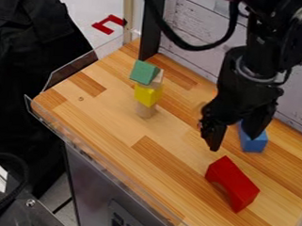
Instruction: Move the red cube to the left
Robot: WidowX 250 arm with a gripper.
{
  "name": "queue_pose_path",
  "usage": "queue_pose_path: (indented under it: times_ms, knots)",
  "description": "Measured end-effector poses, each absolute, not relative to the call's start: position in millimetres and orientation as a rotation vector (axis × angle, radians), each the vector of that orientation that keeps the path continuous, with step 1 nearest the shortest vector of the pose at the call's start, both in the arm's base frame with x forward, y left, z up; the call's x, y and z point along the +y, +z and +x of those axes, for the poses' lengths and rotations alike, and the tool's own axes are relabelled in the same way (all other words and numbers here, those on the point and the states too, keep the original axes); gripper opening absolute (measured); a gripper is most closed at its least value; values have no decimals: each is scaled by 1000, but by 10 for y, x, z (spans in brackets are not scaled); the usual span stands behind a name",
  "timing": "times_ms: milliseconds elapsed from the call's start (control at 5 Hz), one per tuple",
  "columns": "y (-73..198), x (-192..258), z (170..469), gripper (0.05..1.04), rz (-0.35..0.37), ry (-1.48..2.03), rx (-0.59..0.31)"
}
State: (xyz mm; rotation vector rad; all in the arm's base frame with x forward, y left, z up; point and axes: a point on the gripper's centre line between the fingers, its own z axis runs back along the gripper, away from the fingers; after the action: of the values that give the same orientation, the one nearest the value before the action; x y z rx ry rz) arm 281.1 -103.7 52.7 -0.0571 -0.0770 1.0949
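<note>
- Step in hand: prob. the approach, pre-grasp. Gripper (233, 141) hangs over the table (103, 105), up-view of the red block (237, 181) & apart from it.
- Gripper state: fingers (213, 135) spread w/ a gap btwn them, nothing held.
- Red block: on the tabletop, lower R of the view, arch-shaped rather than a true cube. Long side runs upper L to lower R, hollow facing lower L. Move to the L not done.
- Blue block (253, 144): behind the gripper's view-R finger, partly hidden. Depth's hard to judge here, so can't say for sure if they touch.
- Stack, upper L of the red block: green block (144, 72) tilted up top, yellow block (146, 94) below, wooden cylinder (146, 111) at the base.
- Next move: gripper needs to shift down-view over the red block, turn so the fingers straddle its narrow width, then lower & squeeze.
- After that: small lift, carry view-L, set down flat w/ room btwn it & the stack.
- Risks: a finger could nudge the blue block on the way; an off-centre grip could swivel the arch; too wide a carry could topple the stack.
</note>
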Motion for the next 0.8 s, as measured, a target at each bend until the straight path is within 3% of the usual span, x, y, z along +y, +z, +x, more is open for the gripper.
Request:
queue_pose_path:
  times_ms: [800]
  knots:
    - [162,-1128,2779,999,-39,1130,21]
